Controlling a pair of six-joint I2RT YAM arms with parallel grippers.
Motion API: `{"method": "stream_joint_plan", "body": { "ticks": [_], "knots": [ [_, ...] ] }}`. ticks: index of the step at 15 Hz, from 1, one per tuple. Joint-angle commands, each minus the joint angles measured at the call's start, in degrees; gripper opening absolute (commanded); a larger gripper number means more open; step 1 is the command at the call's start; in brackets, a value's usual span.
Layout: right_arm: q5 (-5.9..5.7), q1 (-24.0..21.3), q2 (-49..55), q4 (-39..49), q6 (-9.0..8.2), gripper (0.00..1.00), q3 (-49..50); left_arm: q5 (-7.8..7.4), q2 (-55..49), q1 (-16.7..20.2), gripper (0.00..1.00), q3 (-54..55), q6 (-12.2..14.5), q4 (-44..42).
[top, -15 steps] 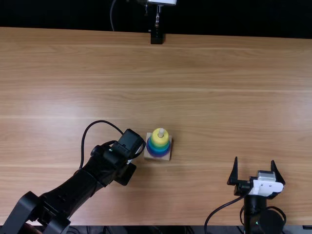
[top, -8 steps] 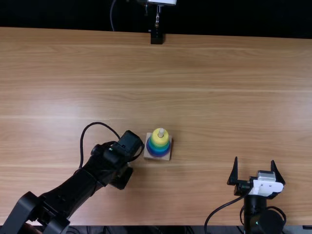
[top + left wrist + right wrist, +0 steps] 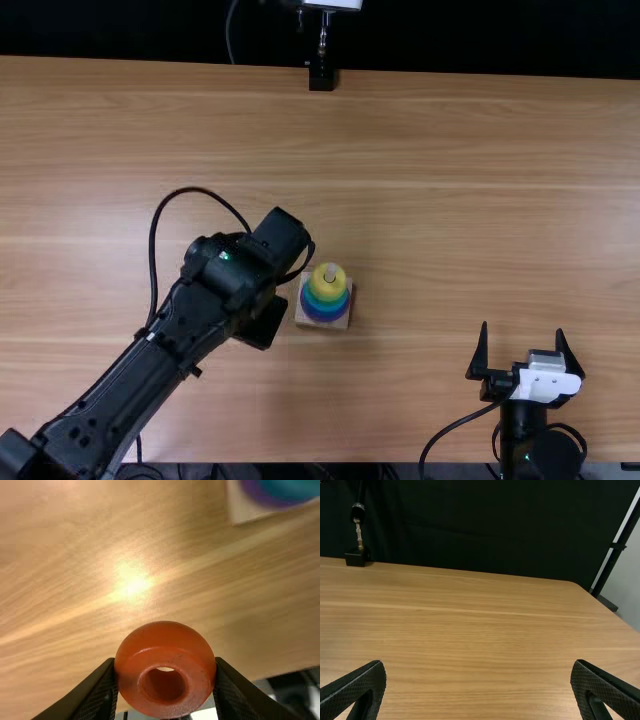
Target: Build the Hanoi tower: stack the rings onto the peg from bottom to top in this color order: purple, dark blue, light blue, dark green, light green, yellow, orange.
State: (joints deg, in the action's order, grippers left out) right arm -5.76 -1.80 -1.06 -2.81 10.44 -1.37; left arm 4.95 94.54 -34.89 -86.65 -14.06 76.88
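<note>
One orange ring (image 3: pixel 165 652) clamped in left pincer (image 3: pixel 264 320).

Item one, left arm (image 3: pixel 130 380): I am seeing it slanting from the near left toward the middle, its wrist (image 3: pixel 235 270) bending over and its gripper (image 3: pixel 262 322) hanging on the near side of the wrist. In its wrist view the two fingers (image 3: pixel 97 695) are pressing inward from opposite sides, clamping. Item two, right arm (image 3: pixel 535 440): it is sitting at the near right, its gripper (image 3: pixel 522 330) pointing toward the far side, the two fingers (image 3: pixel 357 690) standing wide apart.
</note>
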Motion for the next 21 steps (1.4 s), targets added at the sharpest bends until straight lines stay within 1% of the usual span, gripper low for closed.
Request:
{"method": "stream_joint_plan", "body": {
  "ticks": [1,4,6,7,9,11,12,15,17,19,21],
  "knots": [
    [0.27,-0.3,1.1,0.2,0.00,1.00,0.5,0.32,3.5,-0.3,0.00,-6.2,-2.1,1.6],
    [0.27,-0.2,1.1,0.2,0.00,1.00,0.5,0.11,8.2,-1.6,0.00,-18.6,-2.6,7.8],
    [0.27,-0.3,1.1,0.2,0.00,1.00,0.5,0.22,12.2,-3.1,0.00,-26.3,-5.8,11.0],
    [0.27,-0.3,1.1,0.2,0.00,1.00,0.5,0.22,13.4,-3.7,0.00,-30.1,-6.9,11.5],
    [0.27,-0.2,1.1,0.2,0.00,1.00,0.5,0.22,16.0,-4.2,0.00,-35.3,-7.7,11.5],
    [0.27,-0.3,1.1,0.2,0.00,1.00,0.5,0.32,17.7,-5.6,0.00,-38.8,-9.1,11.5],
    [0.27,-0.2,1.1,0.2,0.00,1.00,0.5,0.22,18.9,-5.8,0.00,-40.5,-9.3,11.5],
    [0.27,-0.2,1.1,0.2,0.00,1.00,0.5,0.22,21.7,-7.7,0.00,-44.0,-9.3,11.5],
    [0.27,-0.3,1.1,0.2,0.00,1.00,0.5,0.22,22.8,-8.0,0.00,-45.3,-9.5,11.5],
    [0.27,-0.2,1.1,0.2,0.00,1.00,0.5,0.22,23.1,-8.6,0.00,-45.2,-10.2,11.5],
    [0.27,-0.3,1.1,0.2,0.00,1.00,0.5,0.11,24.1,-8.7,0.00,-45.2,-10.2,11.5]
  ]
}}
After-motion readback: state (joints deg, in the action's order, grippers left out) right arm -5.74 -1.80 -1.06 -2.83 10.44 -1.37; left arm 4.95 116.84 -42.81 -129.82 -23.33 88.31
